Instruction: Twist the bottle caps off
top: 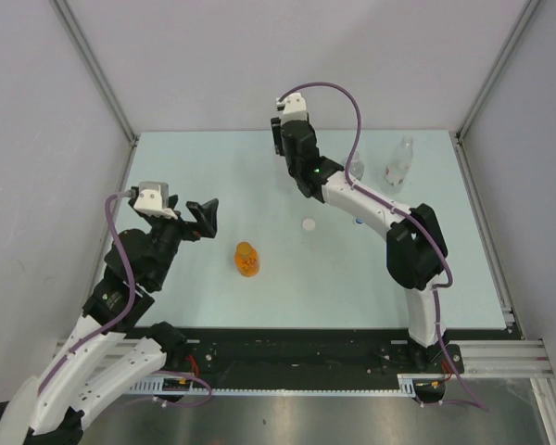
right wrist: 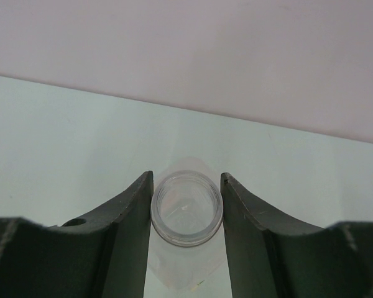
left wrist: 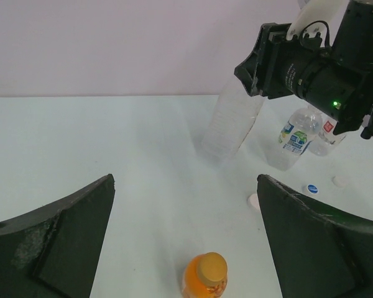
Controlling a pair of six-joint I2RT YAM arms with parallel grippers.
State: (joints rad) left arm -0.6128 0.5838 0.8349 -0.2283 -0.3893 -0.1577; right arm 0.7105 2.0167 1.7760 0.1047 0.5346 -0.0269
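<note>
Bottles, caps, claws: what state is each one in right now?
Clear bottle: tilted, cap off, held at the neck.
Right claw: shut on that bottle.
Left claw: open, empty.
Orange bottle: upright, capped.
Blue-label bottle: upright, top hidden.
White cap: off, lying loose.
Blue cap: off, lying loose.

orange bottle [top: 246, 259] — tan lid [left wrist: 211, 268] | white cap [top: 308, 223] — plain | blue cap [left wrist: 311, 188] — white mark | clear bottle [left wrist: 230, 124] — ribbed
</note>
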